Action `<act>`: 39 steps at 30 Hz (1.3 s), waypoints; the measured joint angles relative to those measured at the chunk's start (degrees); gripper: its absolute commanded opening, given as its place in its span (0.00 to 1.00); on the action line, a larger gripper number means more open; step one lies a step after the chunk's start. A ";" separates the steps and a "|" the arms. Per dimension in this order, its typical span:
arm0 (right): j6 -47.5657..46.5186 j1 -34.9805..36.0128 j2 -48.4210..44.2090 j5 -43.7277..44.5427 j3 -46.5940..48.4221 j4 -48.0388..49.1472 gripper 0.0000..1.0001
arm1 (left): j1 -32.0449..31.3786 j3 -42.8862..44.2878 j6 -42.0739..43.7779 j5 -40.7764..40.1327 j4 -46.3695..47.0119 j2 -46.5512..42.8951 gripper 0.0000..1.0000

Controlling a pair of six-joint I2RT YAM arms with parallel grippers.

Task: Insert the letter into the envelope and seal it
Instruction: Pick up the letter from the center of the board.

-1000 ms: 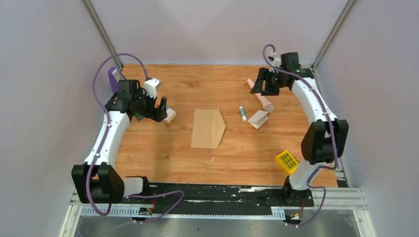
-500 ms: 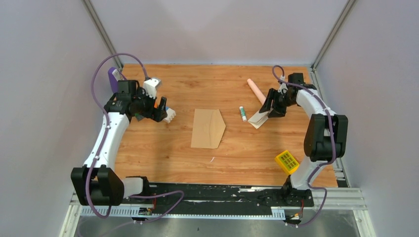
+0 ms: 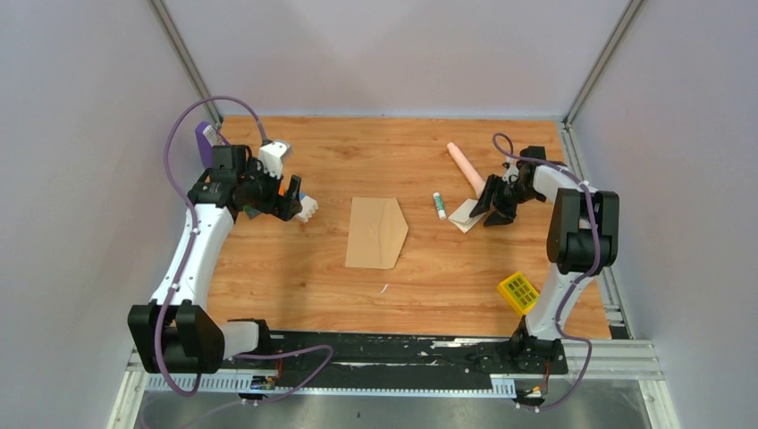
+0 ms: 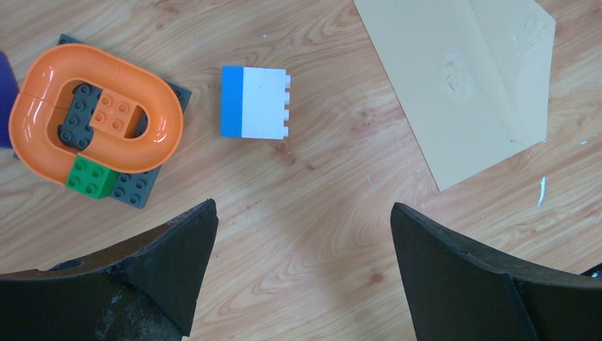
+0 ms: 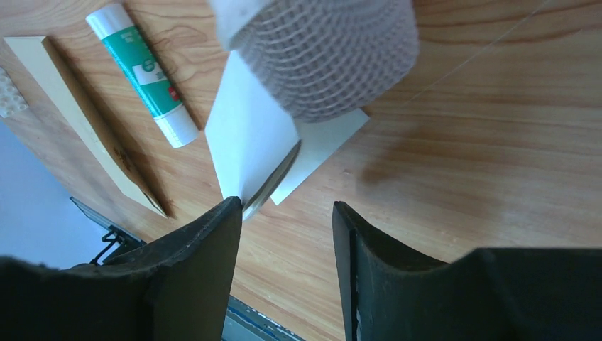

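Note:
The tan envelope (image 3: 375,232) lies flat mid-table with its pointed flap toward the right; its corner also shows in the left wrist view (image 4: 461,78). The letter (image 3: 465,214), a folded pale sheet, rests to its right. My right gripper (image 3: 494,207) is low at the letter's right edge. In the right wrist view the jaws (image 5: 287,206) are open with a corner of the letter between their tips. The left fingertip (image 5: 231,213) sits at the letter's (image 5: 255,142) lifted near corner. My left gripper (image 3: 290,207) hovers wide open (image 4: 302,213), left of the envelope.
A glue stick (image 3: 439,206) lies just left of the letter, and a pink mesh-covered roll (image 3: 467,165) lies behind it. Toy bricks (image 4: 255,101) and an orange loop on a grey plate (image 4: 96,121) sit under the left arm. A yellow block (image 3: 518,291) lies near the right base.
The right arm swung from the far back of the table down and toward me to the letter's right edge, its jaws narrowing slightly. The left arm stayed still.

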 measured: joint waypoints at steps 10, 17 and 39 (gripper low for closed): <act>0.20 -1.31 2.93 -3.28 0.87 0.81 0.47 | 0.00 0.00 0.04 0.02 0.00 0.00 1.00; 0.92 -1.31 3.78 -5.22 2.29 1.60 0.43 | 0.00 0.00 0.04 0.02 0.00 -0.04 1.00; 3.02 -1.31 6.03 -7.23 4.26 4.42 0.04 | 0.00 0.00 0.07 0.13 0.00 -0.04 1.00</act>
